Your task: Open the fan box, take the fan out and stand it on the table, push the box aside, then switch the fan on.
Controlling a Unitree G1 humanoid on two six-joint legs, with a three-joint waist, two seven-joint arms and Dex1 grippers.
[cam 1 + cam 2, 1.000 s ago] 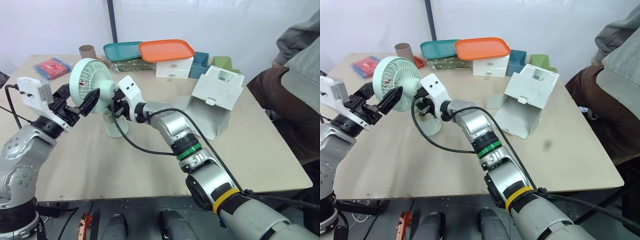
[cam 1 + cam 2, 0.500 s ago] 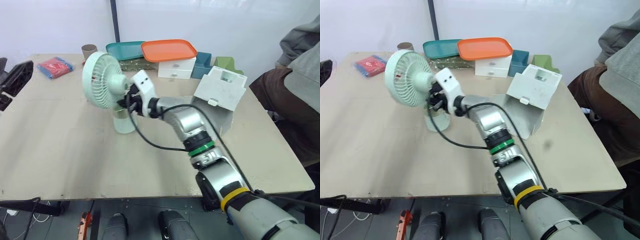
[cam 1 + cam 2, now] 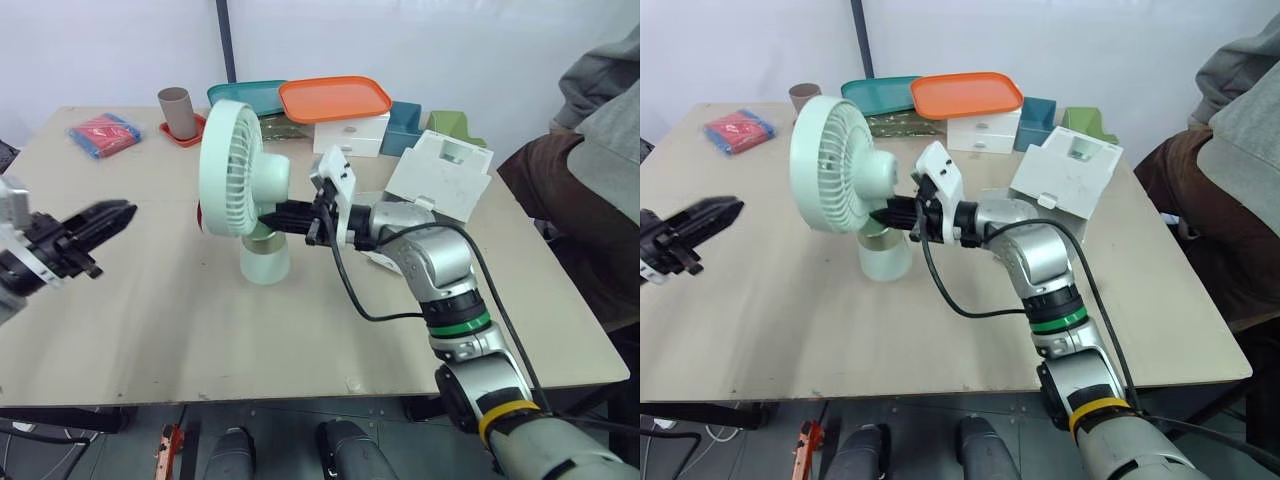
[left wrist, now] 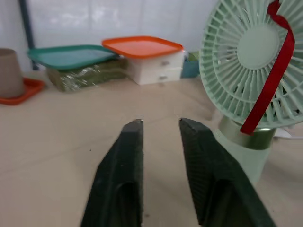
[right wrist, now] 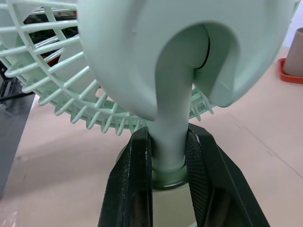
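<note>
Pinches the upright neck of the mint desk fan (image 3: 232, 170) in the right gripper (image 5: 168, 137), fan held just above the table (image 3: 150, 330) straight ahead; holds the left gripper (image 4: 160, 124) parted, empty, well apart, facing its front.

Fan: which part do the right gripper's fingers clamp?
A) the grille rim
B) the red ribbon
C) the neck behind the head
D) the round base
C: the right gripper closes its black fingers on both sides of the neck of the fan, above the base.
</note>
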